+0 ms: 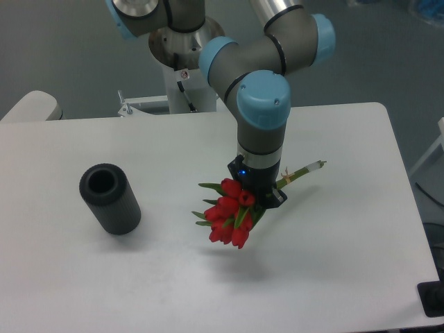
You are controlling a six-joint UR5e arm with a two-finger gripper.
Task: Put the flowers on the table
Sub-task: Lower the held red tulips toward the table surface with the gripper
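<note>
The flowers (pixel 229 211), a bunch of red tulips with green leaves, hang tilted well above the white table (pixel 333 277), heads down to the left. Their thin green stems (pixel 305 170) stick out up and to the right. My gripper (pixel 260 196) comes down from above and is shut on the flowers just behind the heads. The fingertips are mostly hidden by the blooms and leaves. A faint shadow lies on the table under the bunch.
A black hollow cylinder (pixel 109 199) stands on the table at the left. The arm's base post (pixel 182 62) rises behind the table's far edge. Dark grey floor surrounds the table.
</note>
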